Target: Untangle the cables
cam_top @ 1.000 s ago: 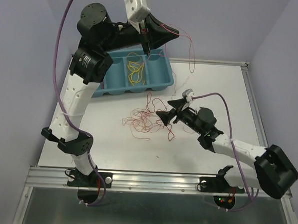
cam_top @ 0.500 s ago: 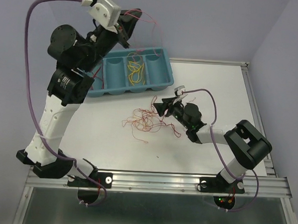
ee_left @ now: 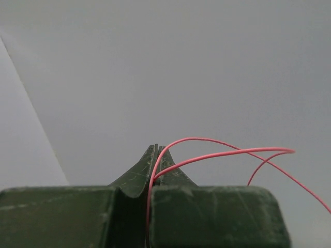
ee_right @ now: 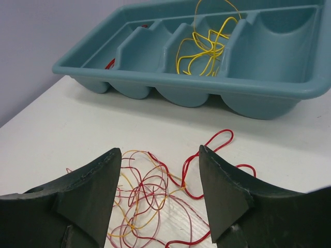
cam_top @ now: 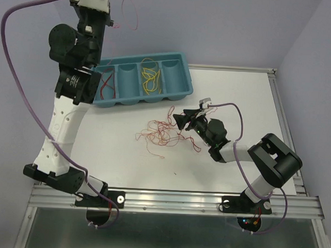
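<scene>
Left gripper [ee_left: 156, 150] clamping one red wire [ee_left: 222, 153]; right gripper [ee_right: 159, 151] hovering agape, wire tangle [ee_right: 147, 199] just ahead. Likely limp, featherlight, snag-prone: pinch an outer loop [ee_right: 220, 135].

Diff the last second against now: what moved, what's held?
Left tool, shut on a red wire, swung left along the tray, from above its right end to high over its left end. Right arm folded its elbow; right tool stays open beside the tangle. Tray, tangle, yellow wires unchanged.

Red cable [ee_left: 227, 153] partly beyond right edge
</scene>
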Available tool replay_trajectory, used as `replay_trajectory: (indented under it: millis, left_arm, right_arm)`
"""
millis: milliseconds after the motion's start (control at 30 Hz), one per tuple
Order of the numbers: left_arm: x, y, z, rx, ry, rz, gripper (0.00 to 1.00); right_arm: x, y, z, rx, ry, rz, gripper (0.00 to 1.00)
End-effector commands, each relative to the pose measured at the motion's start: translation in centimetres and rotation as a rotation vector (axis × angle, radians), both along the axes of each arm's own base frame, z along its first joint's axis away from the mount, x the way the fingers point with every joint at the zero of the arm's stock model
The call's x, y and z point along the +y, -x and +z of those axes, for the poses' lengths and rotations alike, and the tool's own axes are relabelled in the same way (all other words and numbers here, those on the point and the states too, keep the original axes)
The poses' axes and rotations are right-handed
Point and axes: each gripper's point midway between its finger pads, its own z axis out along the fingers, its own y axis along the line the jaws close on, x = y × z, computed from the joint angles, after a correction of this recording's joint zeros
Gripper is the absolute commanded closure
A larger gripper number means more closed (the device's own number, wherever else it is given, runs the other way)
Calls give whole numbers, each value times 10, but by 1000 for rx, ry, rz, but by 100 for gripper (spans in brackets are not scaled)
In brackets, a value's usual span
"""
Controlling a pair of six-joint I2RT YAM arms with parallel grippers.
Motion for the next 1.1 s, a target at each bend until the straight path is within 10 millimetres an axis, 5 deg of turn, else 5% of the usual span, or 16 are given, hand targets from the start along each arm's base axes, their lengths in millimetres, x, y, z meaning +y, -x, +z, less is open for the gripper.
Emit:
replay_trajectory:
  millis: [0,167,400,633,833,933,1067]
  left_arm:
    - [22,-36,-5,-8,-2,95,100]
    - [49,-75,-13,18,17,103,100]
    - [51,-119,-33,72,39,65,100]
    - [40,-180,-132,264,65,-6,100]
    - [43,-206,-200,402,78,-71,100]
    - [46,-208,-225,428,85,-84,100]
    - [51,-210,-227,427,85,-86,100]
  right_arm:
    - [-6,3,21,-68,-74,-16,33]
    - [-12,9,26,-81,-98,-26,33]
    - [-16,9,25,-84,-104,-42,33]
    - [-19,12,24,-88,-111,-48,33]
    - [-24,14,26,-98,-111,-61,33]
    - [-27,16,27,-102,-116,-66,33]
    - [-27,16,27,-101,-119,-65,33]
